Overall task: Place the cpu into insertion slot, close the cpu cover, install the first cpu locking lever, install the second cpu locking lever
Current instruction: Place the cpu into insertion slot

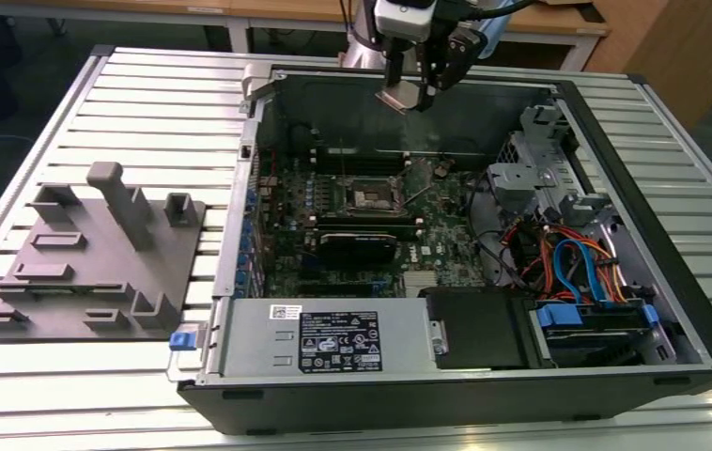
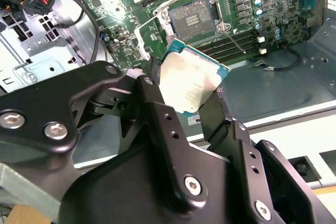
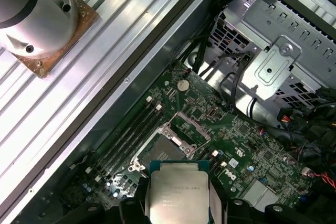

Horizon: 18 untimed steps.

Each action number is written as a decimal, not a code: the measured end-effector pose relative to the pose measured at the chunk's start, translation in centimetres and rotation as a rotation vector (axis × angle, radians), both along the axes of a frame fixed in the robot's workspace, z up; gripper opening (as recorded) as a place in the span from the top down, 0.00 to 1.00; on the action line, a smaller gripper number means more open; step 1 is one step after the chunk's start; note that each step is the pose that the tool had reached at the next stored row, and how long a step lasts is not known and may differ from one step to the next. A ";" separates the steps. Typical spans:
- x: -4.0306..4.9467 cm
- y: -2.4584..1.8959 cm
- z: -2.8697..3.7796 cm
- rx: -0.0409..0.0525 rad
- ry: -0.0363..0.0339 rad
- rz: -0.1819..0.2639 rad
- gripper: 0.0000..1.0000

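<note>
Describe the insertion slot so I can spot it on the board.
Look inside the open computer case, at the green motherboard. In the exterior view the slot sits mid-board, past the long black card, toward the gripper holding the cpu. It is the only small square there with a silver rim and dark centre.
</note>
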State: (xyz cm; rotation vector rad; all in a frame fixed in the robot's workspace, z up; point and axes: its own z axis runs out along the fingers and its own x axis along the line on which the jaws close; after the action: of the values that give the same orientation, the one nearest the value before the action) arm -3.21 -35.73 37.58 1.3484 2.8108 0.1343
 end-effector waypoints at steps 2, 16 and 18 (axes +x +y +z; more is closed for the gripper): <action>0.00 0.00 0.00 0.0000 0.0000 0.000 0.46; 0.00 0.00 -0.14 -0.0003 0.0000 -0.148 0.46; 0.00 0.00 -0.17 -0.0006 0.0000 -0.185 0.46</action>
State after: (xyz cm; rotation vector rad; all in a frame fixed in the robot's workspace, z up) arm -3.21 -35.73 37.41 1.5984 2.6673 0.1295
